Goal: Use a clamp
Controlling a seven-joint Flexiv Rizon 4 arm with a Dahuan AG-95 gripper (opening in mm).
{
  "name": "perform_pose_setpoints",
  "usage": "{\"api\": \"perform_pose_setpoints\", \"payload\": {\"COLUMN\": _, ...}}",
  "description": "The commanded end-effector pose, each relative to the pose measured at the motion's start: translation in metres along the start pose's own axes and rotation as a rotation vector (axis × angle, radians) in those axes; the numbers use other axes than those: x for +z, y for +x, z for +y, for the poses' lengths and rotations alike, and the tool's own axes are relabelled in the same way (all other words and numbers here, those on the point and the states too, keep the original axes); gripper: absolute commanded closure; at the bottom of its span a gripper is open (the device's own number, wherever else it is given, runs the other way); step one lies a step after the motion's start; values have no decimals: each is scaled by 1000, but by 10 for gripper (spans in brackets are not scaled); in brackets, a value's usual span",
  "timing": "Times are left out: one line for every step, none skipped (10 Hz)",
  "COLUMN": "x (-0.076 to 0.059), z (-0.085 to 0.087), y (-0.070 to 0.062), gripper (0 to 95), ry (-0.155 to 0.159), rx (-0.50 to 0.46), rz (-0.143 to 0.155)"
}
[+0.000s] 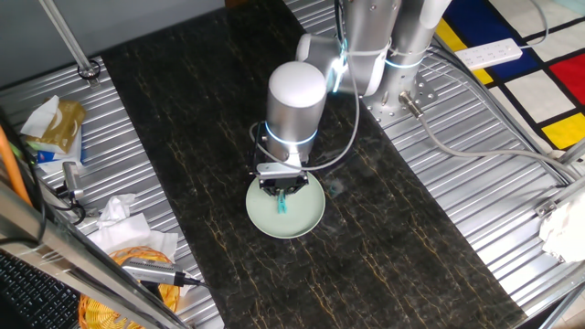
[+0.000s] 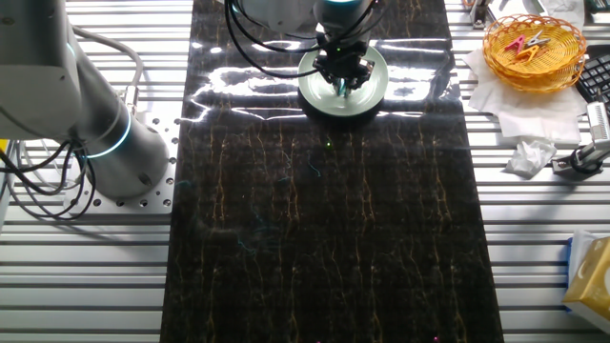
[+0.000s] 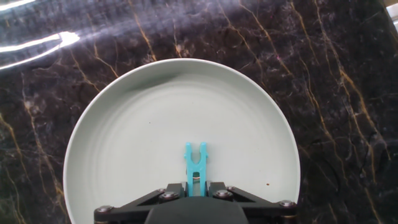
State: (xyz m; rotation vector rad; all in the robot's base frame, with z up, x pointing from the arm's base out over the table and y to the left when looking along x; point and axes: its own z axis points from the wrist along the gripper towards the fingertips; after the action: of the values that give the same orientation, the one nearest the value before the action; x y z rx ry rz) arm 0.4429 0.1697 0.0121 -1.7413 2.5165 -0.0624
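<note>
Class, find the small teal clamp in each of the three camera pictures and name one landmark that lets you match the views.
One fixed view: clamp, centre, under the end effector.
Other fixed view: clamp, top centre, barely visible.
Hand view: clamp, bottom centre, prongs pointing up the picture.
Shared landmark: the pale green plate beneath it.

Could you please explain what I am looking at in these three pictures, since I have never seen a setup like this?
It is one robot arm at a table with a dark marbled top. Two pictures come from fixed cameras that look at the table from different sides. The third comes from a camera on the arm's hand, looking down along its gripper. A pale green round plate lies on the table under the hand. The jaws are shut on a tiny teal clamp, whose two prongs point out over the plate. At the table's edges lie odd bits: crumpled tissue and a yellow basket.
</note>
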Motion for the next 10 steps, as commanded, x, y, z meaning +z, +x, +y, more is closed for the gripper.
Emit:
{"api": "perform_pose_setpoints", "payload": {"x": -8, "z": 1, "y": 1, "gripper": 950, "ry": 3, "rx": 19, "rz": 28}}
{"api": "perform_pose_setpoints", "payload": {"x": -10, "z": 1, "y": 1, "gripper": 950, "ry": 4, "rx": 21, "rz": 34}}
{"api": "perform_pose_setpoints", "payload": {"x": -13, "z": 1, "y": 2, "gripper": 950, "ry": 4, "rx": 23, "rz": 39}}
{"api": "perform_pose_setpoints", "payload": {"x": -19, "z": 2, "y": 3, "gripper": 950, "ry": 8, "rx": 30, "rz": 59}}
{"api": "perform_pose_setpoints", "payload": {"x": -26, "z": 3, "y": 5, "gripper": 950, "ry": 15, "rx": 30, "rz": 92}}
{"api": "perform_pose_setpoints", "payload": {"x": -26, "z": 3, "y": 5, "gripper": 950, "ry": 15, "rx": 30, "rz": 92}}
{"api": "perform_pose_setpoints", "payload": {"x": -35, "z": 7, "y": 11, "gripper": 950, "ry": 28, "rx": 16, "rz": 165}}
{"api": "perform_pose_setpoints", "payload": {"x": -38, "z": 9, "y": 14, "gripper": 950, "ry": 33, "rx": 19, "rz": 188}}
{"api": "perform_pose_setpoints", "payload": {"x": -41, "z": 10, "y": 15, "gripper": 950, "ry": 42, "rx": 27, "rz": 212}}
{"api": "perform_pose_setpoints", "payload": {"x": -45, "z": 11, "y": 16, "gripper": 950, "ry": 58, "rx": 38, "rz": 248}}
